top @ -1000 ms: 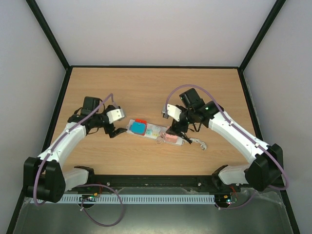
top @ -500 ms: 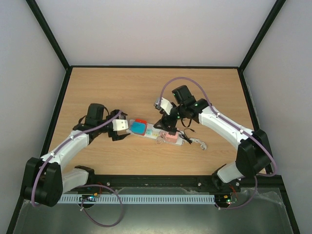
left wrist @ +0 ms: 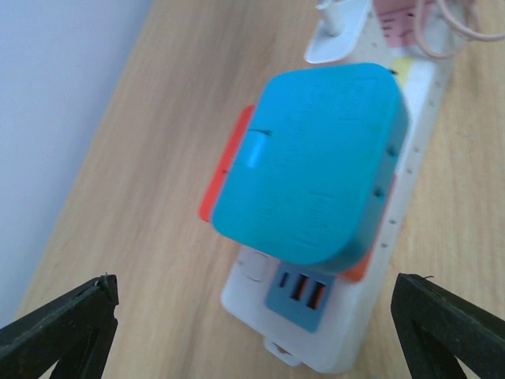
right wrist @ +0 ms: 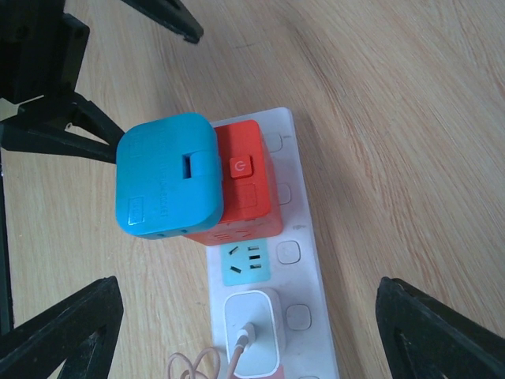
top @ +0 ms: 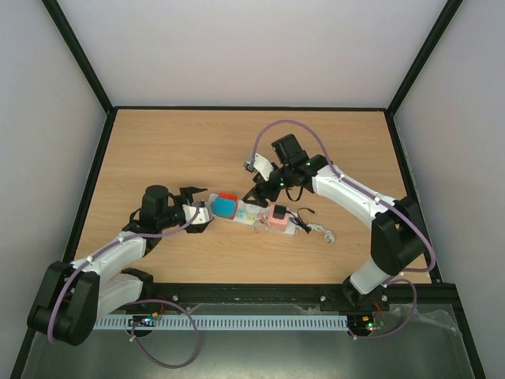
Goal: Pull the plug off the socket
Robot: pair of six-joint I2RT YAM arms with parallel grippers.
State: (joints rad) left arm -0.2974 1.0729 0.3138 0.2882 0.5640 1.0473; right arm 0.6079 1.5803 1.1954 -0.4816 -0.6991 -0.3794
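The socket (top: 293, 229) is a long white power strip lying slantwise mid-table, also seen as socket (left wrist: 260, 316) and socket (right wrist: 304, 260). At its left end a blue plug block (top: 224, 208) (left wrist: 312, 158) (right wrist: 166, 178) sits on a red cube adapter (top: 230, 196) (right wrist: 248, 181). A white charger plug (right wrist: 252, 332) (left wrist: 339, 24) with a beige cable stands further along. My left gripper (top: 199, 211) (left wrist: 252, 284) is open, its fingers on either side of the strip's left end. My right gripper (top: 256, 195) (right wrist: 248, 288) is open above the strip's middle, holding nothing.
A pink block (top: 278, 216) sits on the strip's right part, with a black wire and a loose cable end (top: 323, 233) beside it. A free light-blue outlet face (right wrist: 252, 262) lies between adapter and charger. Black-framed walls bound the wooden table (top: 197, 142).
My left gripper has slid right until its fingers flank the strip's left end. The right gripper has travelled left from over the pink end to above the strip's middle.
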